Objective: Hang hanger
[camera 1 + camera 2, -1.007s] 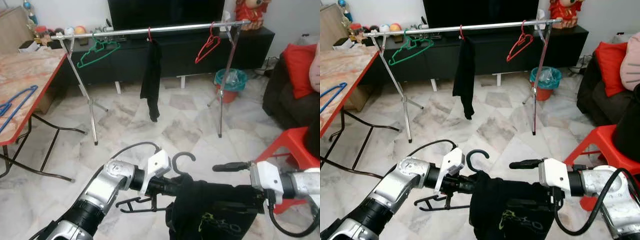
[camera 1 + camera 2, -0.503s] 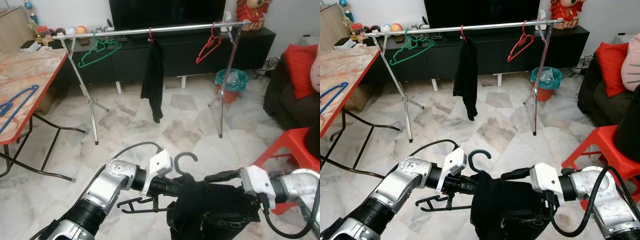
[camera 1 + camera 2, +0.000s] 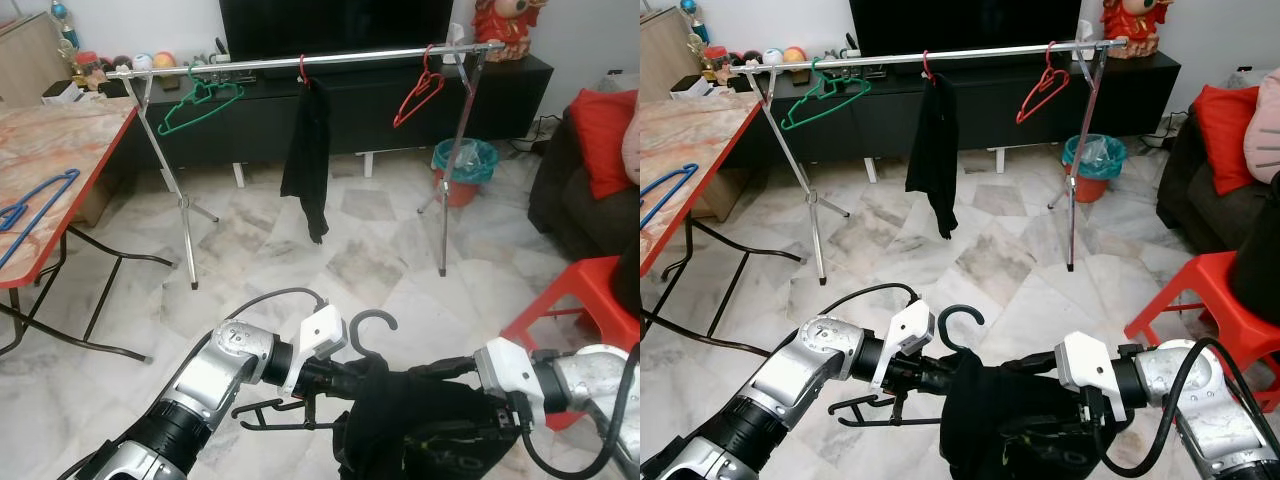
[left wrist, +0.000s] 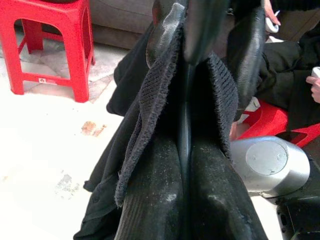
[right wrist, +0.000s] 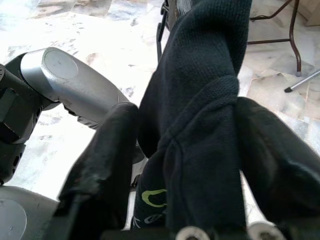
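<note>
A black hanger (image 3: 368,325) with a black garment (image 3: 420,430) draped over it hangs low in front of me. My left gripper (image 3: 335,375) is shut on the hanger below its hook, with cloth bunched around its fingers (image 4: 165,30). My right gripper (image 3: 440,395) stands open, and a fold of the garment (image 5: 200,150) lies between its fingers (image 5: 107,150). Across the room stands a silver clothes rail (image 3: 300,62).
The rail carries a green hanger (image 3: 198,102), a dark garment on a red hanger (image 3: 306,160) and a bare red hanger (image 3: 418,92). At the left a marble-topped table (image 3: 50,160) holds a blue hanger (image 3: 35,205). At the right stand a red stool (image 3: 590,290), a sofa (image 3: 560,200) and a teal bin (image 3: 462,165).
My right gripper has moved down and leftward, from above the garment's edge to astride its fold. The garment is more bunched. The left gripper and hanger have hardly moved.
</note>
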{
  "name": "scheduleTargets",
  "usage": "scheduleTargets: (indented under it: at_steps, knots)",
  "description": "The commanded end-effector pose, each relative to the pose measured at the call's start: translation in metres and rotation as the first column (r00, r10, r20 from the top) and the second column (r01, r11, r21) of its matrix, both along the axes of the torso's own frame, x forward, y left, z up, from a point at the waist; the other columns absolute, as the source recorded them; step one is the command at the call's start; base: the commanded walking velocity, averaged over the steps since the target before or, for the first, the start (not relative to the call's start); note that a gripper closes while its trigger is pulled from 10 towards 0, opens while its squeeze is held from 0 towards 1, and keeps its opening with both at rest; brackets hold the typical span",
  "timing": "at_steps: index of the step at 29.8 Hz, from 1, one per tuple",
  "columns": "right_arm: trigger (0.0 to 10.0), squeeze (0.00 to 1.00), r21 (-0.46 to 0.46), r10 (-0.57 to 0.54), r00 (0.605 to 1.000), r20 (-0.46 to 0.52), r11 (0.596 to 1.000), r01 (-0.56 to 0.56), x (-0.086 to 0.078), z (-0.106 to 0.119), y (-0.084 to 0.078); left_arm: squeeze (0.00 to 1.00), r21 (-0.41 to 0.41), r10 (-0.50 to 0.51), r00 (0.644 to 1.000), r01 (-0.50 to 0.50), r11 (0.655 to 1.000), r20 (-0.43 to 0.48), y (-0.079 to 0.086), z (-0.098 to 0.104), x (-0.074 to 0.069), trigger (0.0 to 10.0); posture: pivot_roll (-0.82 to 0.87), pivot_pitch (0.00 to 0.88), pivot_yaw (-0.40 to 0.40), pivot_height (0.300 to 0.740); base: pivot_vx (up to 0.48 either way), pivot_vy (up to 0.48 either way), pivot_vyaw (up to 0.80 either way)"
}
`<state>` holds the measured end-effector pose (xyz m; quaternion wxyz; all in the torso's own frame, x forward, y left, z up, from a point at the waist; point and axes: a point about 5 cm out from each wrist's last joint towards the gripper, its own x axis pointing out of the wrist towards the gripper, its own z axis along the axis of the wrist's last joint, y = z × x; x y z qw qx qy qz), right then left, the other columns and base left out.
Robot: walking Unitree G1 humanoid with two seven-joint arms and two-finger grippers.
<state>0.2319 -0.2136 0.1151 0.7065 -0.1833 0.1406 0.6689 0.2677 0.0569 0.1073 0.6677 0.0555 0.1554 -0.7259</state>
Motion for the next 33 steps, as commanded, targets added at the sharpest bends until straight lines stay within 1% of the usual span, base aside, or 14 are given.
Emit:
scheduleTargets:
  at_steps: [1,7,14,22,33]
  knots:
    - [0.0,0.00,-0.014,0.033,0.999,-0.026,0.999,-0.033,-0.0052,-0.0078,0.0052,0.00,-0.056,-0.006,0.999,0.009,0.998,0.053,-0.0023,0.0171,0.0040,10.0,-0.06,0.000,0.068,0.740,0.000,0.000,0.00]
    - [0.0,0.00,-0.020,0.023,0.999,-0.023,1.000,-0.023,-0.0048,-0.0076,0.0041,0.00,-0.062,-0.016,0.999,0.019,0.998,0.049,-0.0061,0.0172,0.0025,10.0,-0.06,0.000,0.066,0.740,0.000,0.000,0.00]
    - [0.0,0.00,-0.031,0.008,1.000,-0.014,0.999,-0.008,-0.0016,-0.0090,0.0038,0.00,-0.062,-0.009,0.999,0.012,0.998,0.048,-0.0063,0.0164,0.0032,10.0,-0.06,0.000,0.064,0.740,0.000,0.000,0.00]
    - [0.0,0.00,-0.018,-0.006,1.000,-0.008,1.000,0.006,0.0028,-0.0120,0.0095,0.00,-0.055,-0.011,0.998,0.014,0.998,0.058,-0.0058,0.0183,0.0059,10.0,-0.05,0.000,0.061,0.740,0.000,0.000,0.00]
    - [0.0,0.00,-0.016,-0.016,1.000,-0.010,1.000,0.016,0.0035,-0.0135,0.0093,0.00,-0.072,-0.003,0.998,0.007,0.997,0.056,-0.0076,0.0196,0.0053,10.0,-0.05,0.000,0.061,0.740,0.000,0.000,0.00]
